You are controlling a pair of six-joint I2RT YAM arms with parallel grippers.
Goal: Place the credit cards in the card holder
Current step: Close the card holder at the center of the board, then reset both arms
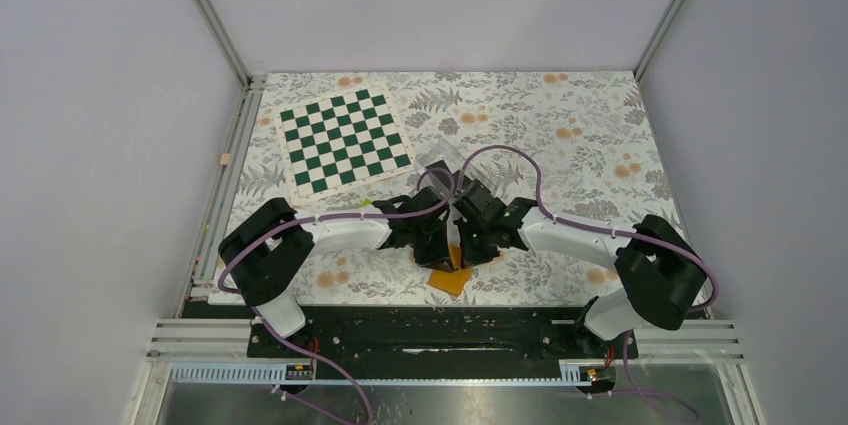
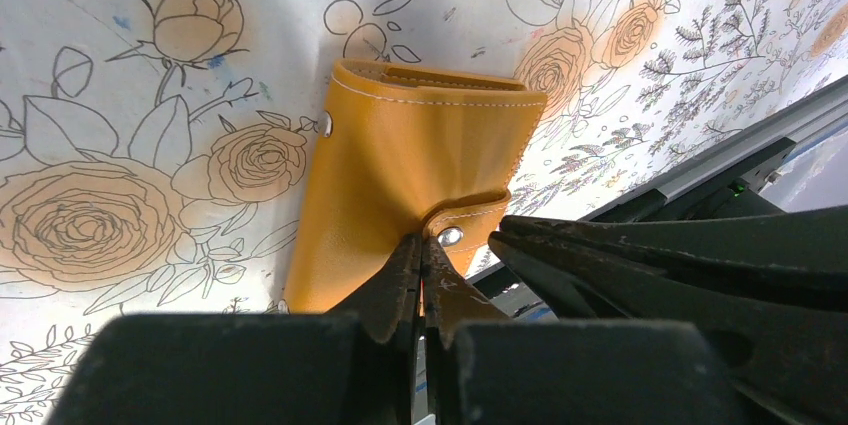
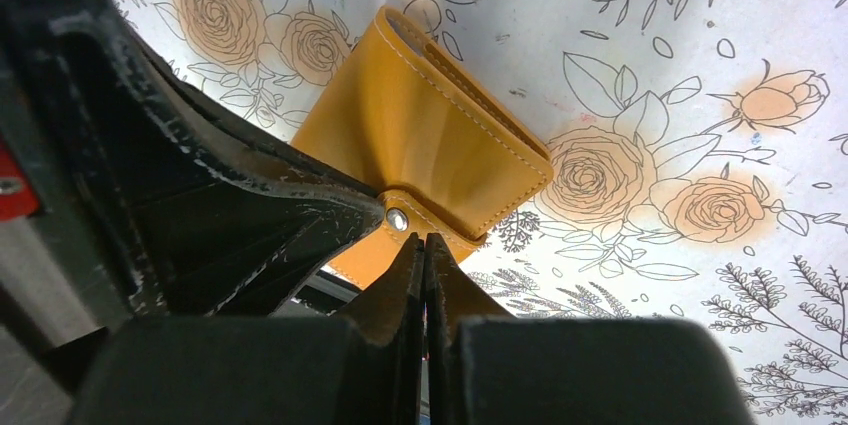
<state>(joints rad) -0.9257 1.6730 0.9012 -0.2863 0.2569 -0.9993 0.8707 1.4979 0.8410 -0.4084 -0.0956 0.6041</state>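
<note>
The card holder point(image 1: 450, 281), folded, sits at the centre of the worktop's near edge. The left gripper point(image 2: 421, 245) and right gripper point(image 3: 422, 243) both have their fingers pressed together, tips at the snap tab point(image 3: 400, 217).

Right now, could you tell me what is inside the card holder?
The card holder lies folded, so pockets and any cards are hidden; only its orange outside and snap tab show.
</note>
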